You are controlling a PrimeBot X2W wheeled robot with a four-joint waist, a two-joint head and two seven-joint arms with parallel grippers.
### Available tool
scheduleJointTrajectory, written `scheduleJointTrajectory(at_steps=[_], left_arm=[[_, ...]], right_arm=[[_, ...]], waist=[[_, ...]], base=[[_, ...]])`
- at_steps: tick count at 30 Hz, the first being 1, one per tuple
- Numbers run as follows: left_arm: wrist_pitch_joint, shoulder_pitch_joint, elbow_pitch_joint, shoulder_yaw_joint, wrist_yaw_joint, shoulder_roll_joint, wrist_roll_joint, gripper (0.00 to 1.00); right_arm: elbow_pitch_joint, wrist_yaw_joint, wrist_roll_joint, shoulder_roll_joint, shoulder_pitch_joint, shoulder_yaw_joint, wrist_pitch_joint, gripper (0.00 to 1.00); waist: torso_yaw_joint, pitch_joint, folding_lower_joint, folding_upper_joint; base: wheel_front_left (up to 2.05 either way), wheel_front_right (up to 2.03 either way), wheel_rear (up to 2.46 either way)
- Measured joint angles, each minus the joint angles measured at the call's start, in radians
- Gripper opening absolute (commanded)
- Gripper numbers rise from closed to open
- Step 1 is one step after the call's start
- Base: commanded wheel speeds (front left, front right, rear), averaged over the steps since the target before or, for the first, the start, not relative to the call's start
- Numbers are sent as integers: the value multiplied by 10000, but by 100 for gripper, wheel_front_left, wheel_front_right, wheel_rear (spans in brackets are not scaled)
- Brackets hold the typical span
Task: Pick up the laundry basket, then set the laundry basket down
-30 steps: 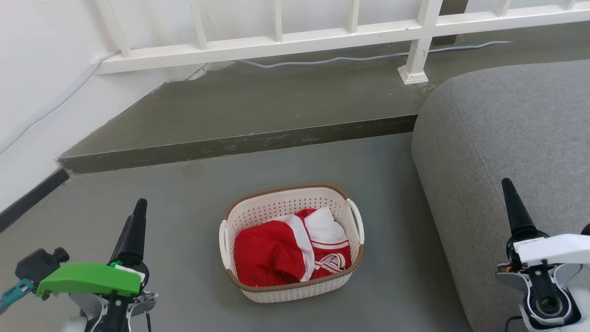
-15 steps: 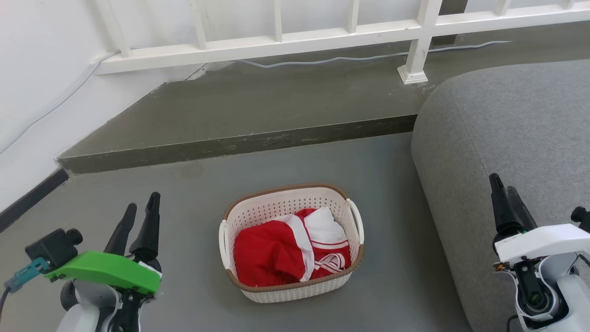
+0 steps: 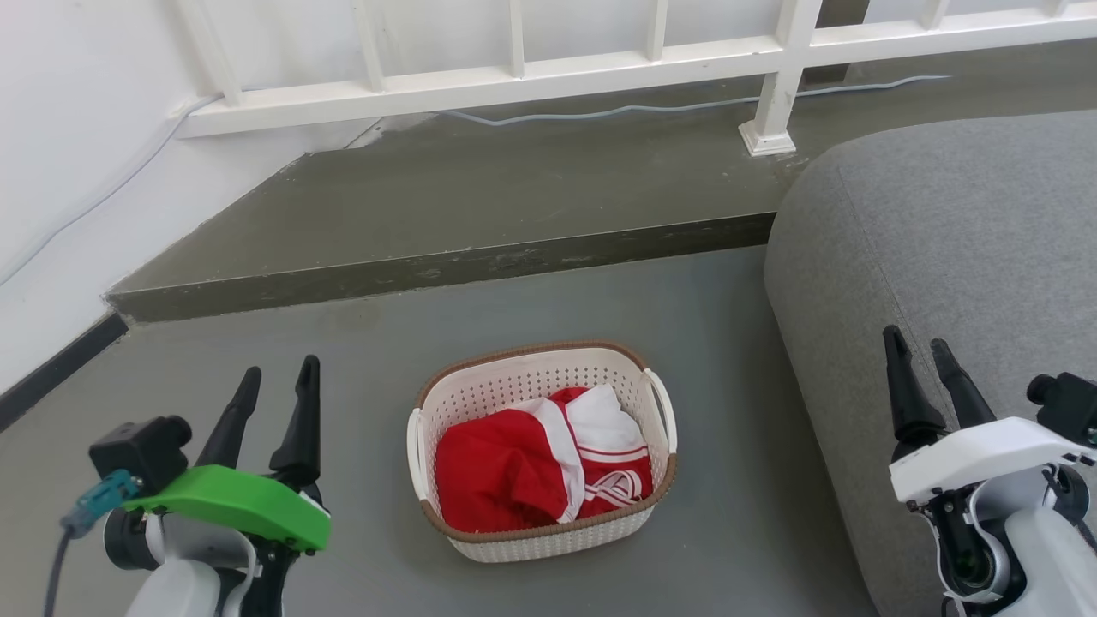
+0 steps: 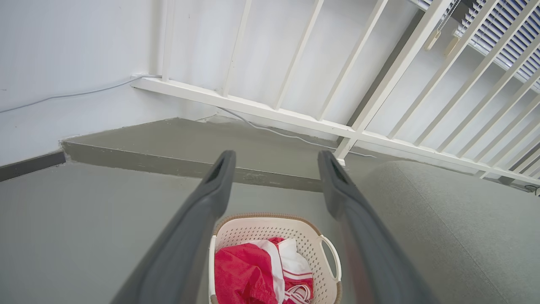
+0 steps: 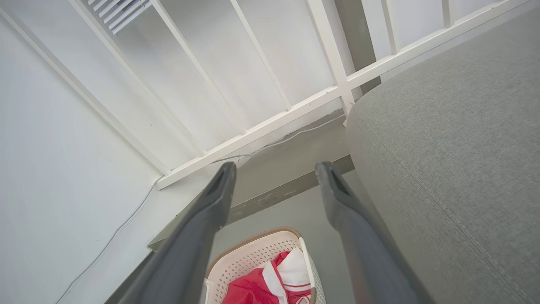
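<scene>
The laundry basket (image 3: 523, 385) stands on the grey floor at the middle of the head view, cream-white, perforated, with a brown rim and white side handles. Red and white clothes (image 3: 536, 467) lie inside it. My left gripper (image 3: 279, 380) is open, off to the basket's left and well apart from it. To the basket's right my right gripper (image 3: 920, 350) is open too, over the edge of the grey sofa. In the left wrist view the basket (image 4: 270, 226) lies low between the fingers (image 4: 219, 173). Low in the right wrist view the basket (image 5: 253, 255) shows as well.
A grey sofa (image 3: 960, 240) fills the right side, close to the basket. A raised floor step (image 3: 446, 270) runs behind the basket, with a white railing (image 3: 600, 64) and a thin cable (image 3: 651, 109) beyond. A white wall (image 3: 68, 128) stands on the left.
Both grippers have turned and moved inward toward the basket, and each now shows two spread fingers. The basket has not moved.
</scene>
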Motion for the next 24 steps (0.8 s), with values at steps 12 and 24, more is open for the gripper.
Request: scheduleJointTrajectory(at_steps=[12,24], left_arm=[[-349,1,-102,-458,407,2,1710,100],[-669,20,-17,-598,734,-75,2987,100]], right_arm=[[-54,-339,-1611,0,5,497,-330,100],[-21,-610,-2945,54,19,800,-652,100]], waist=[[10,-9,0,0],[49,-17,0,0]], base=[[0,0,0],[0,0,0]])
